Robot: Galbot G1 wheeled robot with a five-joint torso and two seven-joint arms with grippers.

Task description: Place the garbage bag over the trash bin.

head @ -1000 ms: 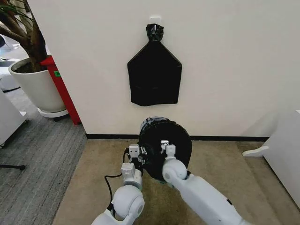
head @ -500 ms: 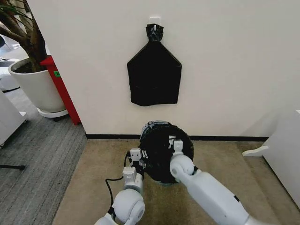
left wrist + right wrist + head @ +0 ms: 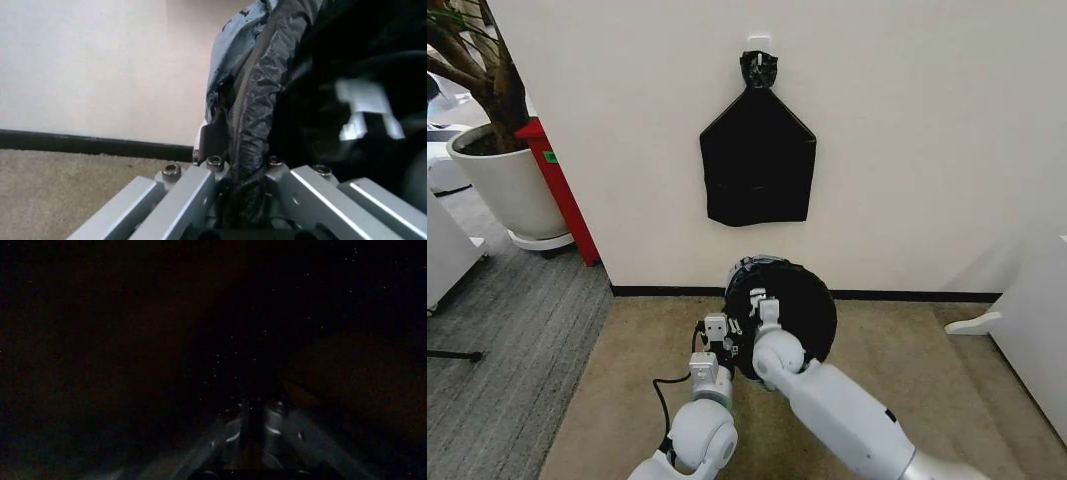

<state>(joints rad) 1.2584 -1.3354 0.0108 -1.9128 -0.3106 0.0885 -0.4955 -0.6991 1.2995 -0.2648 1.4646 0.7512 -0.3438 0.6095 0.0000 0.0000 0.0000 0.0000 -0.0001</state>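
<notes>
At the far left stands a large white round plant pot point(image 3: 507, 190) holding a woody plant, with a red panel point(image 3: 559, 190) leaning just beside it against the cream wall point(image 3: 927, 130); on that wall hangs a flat, house-shaped black bundle with a knotted top point(image 3: 758, 160); below it, on the beige carpet floor point(image 3: 627, 380) and near the black baseboard, sits the small round cream-white trash bin point(image 3: 227, 75), its mouth covered by the thin, glossy, crinkly black garbage bag point(image 3: 802, 300). The left gripper point(image 3: 717, 335) is at the bin's left edge; in the left wrist view its fingers point(image 3: 220, 175) are pressed together on a gathered fold of the bag at the rim, with pale bin wall showing beside the crinkled plastic. The right gripper point(image 3: 761, 304) reaches over the bag-covered mouth near its left part; the right wrist view is dark inside the black plastic, and its fingers are pressed together.
</notes>
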